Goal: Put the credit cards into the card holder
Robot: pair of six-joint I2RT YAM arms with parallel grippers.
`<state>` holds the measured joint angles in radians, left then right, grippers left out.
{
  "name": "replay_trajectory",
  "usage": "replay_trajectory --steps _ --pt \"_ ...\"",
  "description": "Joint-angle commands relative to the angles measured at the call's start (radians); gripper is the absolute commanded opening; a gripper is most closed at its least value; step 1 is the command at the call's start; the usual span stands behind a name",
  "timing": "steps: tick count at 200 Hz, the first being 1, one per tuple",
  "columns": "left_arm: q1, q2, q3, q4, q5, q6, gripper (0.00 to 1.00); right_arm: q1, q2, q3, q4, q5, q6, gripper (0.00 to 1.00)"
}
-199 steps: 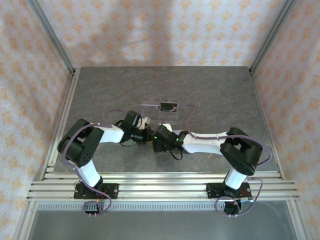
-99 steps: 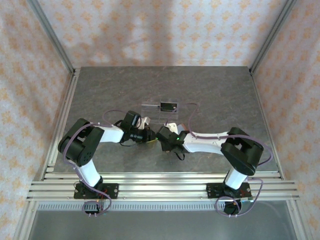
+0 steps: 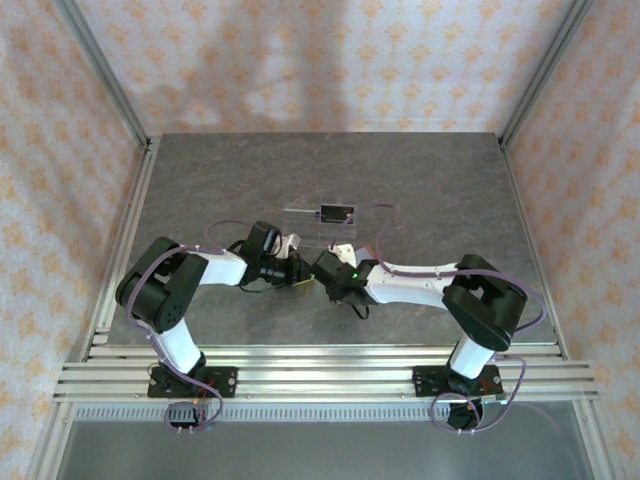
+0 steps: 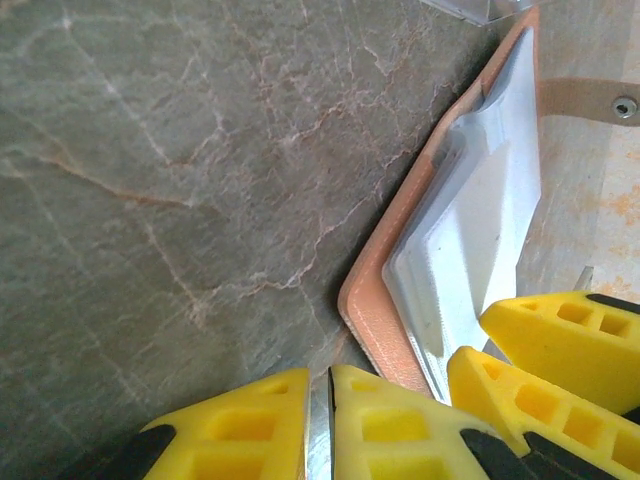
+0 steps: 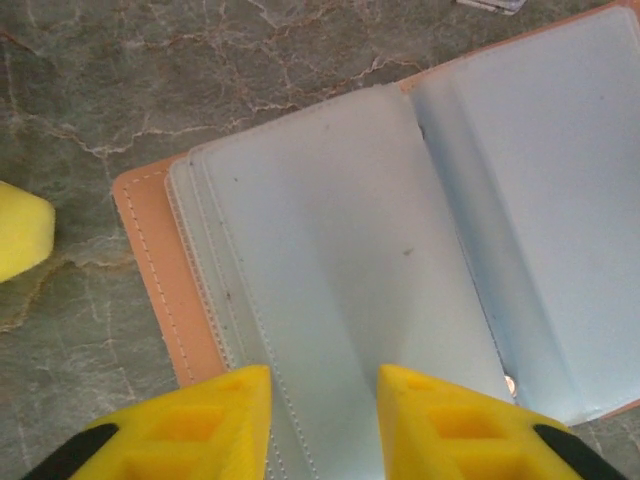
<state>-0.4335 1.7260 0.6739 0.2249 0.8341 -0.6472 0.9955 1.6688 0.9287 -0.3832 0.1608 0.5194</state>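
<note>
The card holder (image 5: 145,260) lies open on the table, reddish-brown leather edge around clear plastic sleeves (image 5: 330,230). My right gripper (image 5: 325,375) hovers low over the sleeves, jaws apart, a raised sleeve fold between them. My left gripper (image 4: 320,375) sits just off the holder's corner (image 4: 375,300), pads nearly together on a thin pale grey strip seen edge-on that looks like the pale credit card. Both grippers meet at mid-table, left (image 3: 298,270) and right (image 3: 322,268). The black credit card (image 3: 336,212) stands in the clear plastic stand (image 3: 305,215).
The holder's tan snap tab (image 4: 585,98) stretches away to the right. A corner of the clear stand (image 4: 470,8) lies just beyond the holder. Grey marble table (image 3: 200,180) spreads around, with frame rails along its sides and near edge.
The right gripper has shifted a little farther onto the holder and its jaws have narrowed. The left arm has stayed still.
</note>
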Motion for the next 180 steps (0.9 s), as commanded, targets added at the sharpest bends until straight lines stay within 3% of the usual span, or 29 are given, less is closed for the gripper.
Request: replay_trajectory --steps 1,49,70,95,113,138,180 --pt "-0.029 -0.042 0.018 0.017 0.011 -0.029 0.15 -0.013 -0.045 0.026 -0.031 0.027 -0.012 0.31" --pt "-0.094 0.0 0.046 0.1 -0.059 -0.097 0.14 -0.039 -0.041 0.004 -0.036 0.035 -0.019 0.32" --pt "-0.101 0.058 0.059 0.121 -0.077 -0.106 0.13 -0.041 -0.046 -0.002 -0.04 0.027 -0.019 0.43" --pt "-0.101 0.107 0.052 0.156 -0.087 -0.117 0.11 -0.064 -0.1 -0.008 -0.054 -0.129 -0.074 0.67" --pt "-0.101 0.125 0.05 0.15 -0.092 -0.104 0.11 -0.101 -0.146 0.011 -0.109 -0.233 -0.138 0.7" --pt "-0.098 0.138 0.044 0.151 -0.092 -0.097 0.1 -0.134 -0.153 0.055 -0.216 -0.231 -0.257 0.76" --pt "-0.089 0.129 0.039 0.137 -0.086 -0.084 0.1 -0.175 -0.076 0.074 -0.22 -0.247 -0.422 0.81"
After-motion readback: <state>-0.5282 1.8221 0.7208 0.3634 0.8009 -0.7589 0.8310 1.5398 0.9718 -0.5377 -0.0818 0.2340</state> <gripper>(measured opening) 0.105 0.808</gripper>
